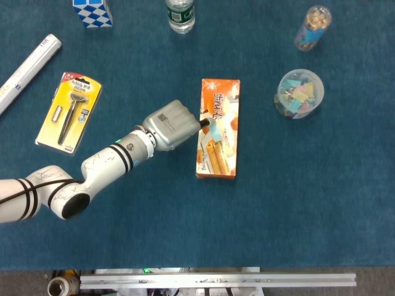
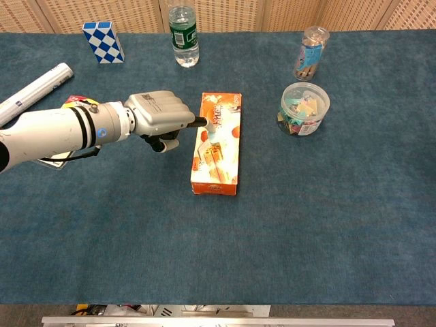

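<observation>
The left arm [image 1: 102,163] consists of glossy white rounded link housings separated by black ring bands, with a black circular cap on the elbow joint. A small blue-green indicator light sits on the wrist section. The silver-grey metallic left hand [image 1: 171,126] has a smooth faceted back carrying a small dark square code marking. Its fingertips [image 1: 204,124] are whitish.

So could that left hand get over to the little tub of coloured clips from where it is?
Probably yes. The left hand rests against the orange box, and the clip tub stands beyond it with bare cloth between; the box itself is the only thing in the way.
</observation>
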Motion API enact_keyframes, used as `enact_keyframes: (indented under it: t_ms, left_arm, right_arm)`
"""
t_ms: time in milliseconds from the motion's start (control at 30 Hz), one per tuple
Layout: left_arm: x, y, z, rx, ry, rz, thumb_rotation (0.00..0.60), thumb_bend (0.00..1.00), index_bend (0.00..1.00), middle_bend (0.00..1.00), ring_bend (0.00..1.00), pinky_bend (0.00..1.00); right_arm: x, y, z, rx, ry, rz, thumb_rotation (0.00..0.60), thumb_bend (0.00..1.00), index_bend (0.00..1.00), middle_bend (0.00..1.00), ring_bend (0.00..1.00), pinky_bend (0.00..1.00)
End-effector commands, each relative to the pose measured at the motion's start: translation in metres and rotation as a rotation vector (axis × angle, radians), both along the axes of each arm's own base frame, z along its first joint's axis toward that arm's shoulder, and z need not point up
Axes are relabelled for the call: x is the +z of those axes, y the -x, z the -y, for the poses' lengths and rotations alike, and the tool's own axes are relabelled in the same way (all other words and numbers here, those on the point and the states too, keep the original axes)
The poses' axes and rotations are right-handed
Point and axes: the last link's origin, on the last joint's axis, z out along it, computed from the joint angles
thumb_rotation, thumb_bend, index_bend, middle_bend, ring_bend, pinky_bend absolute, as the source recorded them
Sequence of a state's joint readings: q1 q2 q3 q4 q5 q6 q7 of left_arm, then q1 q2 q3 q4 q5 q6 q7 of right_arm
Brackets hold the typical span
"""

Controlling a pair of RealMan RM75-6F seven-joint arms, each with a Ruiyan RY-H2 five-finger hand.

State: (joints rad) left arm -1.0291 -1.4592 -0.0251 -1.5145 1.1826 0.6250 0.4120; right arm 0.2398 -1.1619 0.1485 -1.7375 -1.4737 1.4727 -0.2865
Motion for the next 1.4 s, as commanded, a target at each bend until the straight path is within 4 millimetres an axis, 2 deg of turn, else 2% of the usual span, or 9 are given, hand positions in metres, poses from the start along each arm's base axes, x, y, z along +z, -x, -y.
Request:
enact_keyframes:
  t_ms: [33, 1133, 1400]
  left_arm:
    - [0.0014, -0.0010, 0.0000, 0.001, -0.003, 0.005, 0.600, 0.68, 0.13, 0.98, 1.00, 1.00]
    - [-0.0066, -0.0037, -0.0005, 0.001, 0.000, -0.013, 0.600, 0.68, 0.12, 0.97, 1.00, 1.00]
    - [0.0018, -0.0050, -0.0021, 0.015, -0.017, 0.015, 0.600, 0.68, 0.12, 0.97, 1.00, 1.00]
  right_arm:
    - [0.0004, 0.0000, -0.0002, 0.001, 0.001, 0.001, 0.600, 0.80, 0.54, 0.82, 0.94, 1.00]
    - [0.0066, 0.0044, -0.0038, -0.010, 0.012, 0.001, 0.600, 0.80, 0.54, 0.82, 0.94, 1.00]
    - [0.0079, 0.0038, -0.0043, -0.007, 0.017, 0.007, 0.600, 0.80, 0.54, 0.82, 0.94, 1.00]
